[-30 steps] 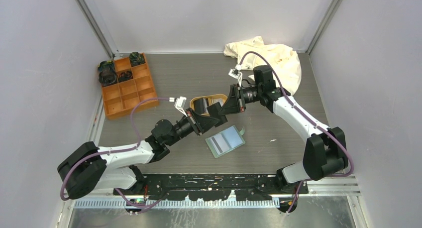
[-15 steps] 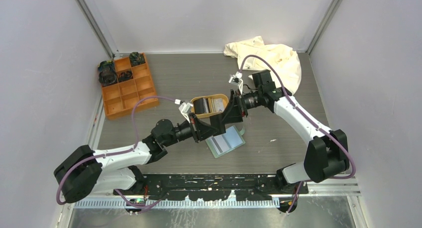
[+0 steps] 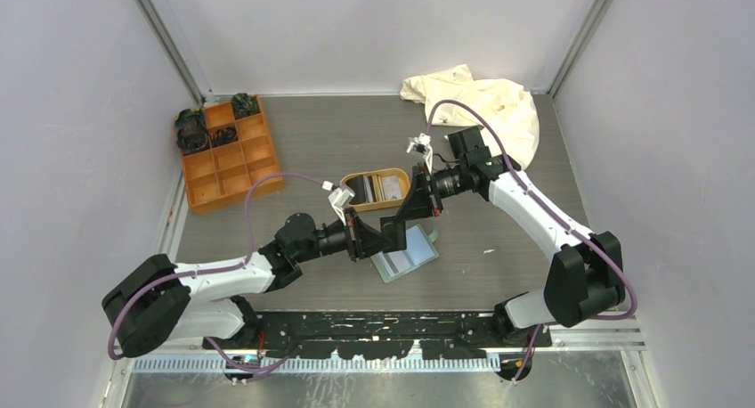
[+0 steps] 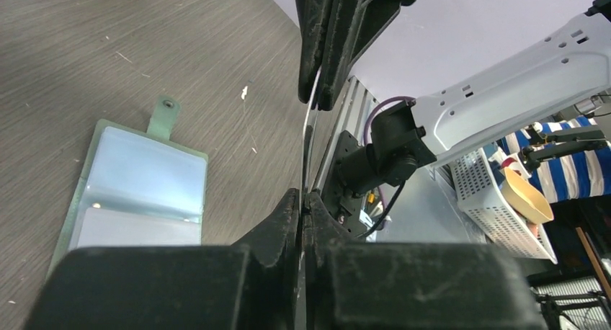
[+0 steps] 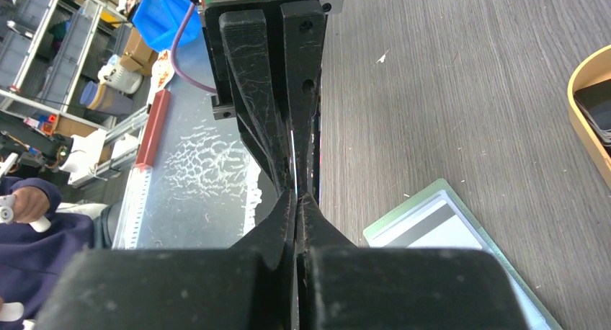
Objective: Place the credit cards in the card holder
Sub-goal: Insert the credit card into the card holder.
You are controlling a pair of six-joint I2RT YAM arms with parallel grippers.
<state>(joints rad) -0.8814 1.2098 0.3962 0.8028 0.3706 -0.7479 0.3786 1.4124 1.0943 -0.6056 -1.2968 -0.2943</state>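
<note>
Card holder [image 3: 408, 255] open flat on table [image 3: 499, 203], just beneath and right of meeting claws; left claw [image 4: 302, 198] and right claw [image 5: 296, 198] tip to tip, both clamped on one edge-on credit card [image 4: 308, 139].

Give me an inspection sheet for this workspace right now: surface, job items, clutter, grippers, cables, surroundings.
Surface: grey wood-grain table, a few white specks.
Job's things: sage-green fold-over card holder lies open and flat, with cards in its slots. One thin pale-edged card is held edge-on above the table. More cards sit in the oval tan tray.
Clutter: orange compartment box at far left, with dark items inside. Crumpled cream cloth at far right.
Grippers: left gripper and right gripper are both shut on that card, tip to tip.
Cables: purple cables loop above each arm.
Surroundings: pale walls. Shelving and a seated person are beyond the near edge.
</note>
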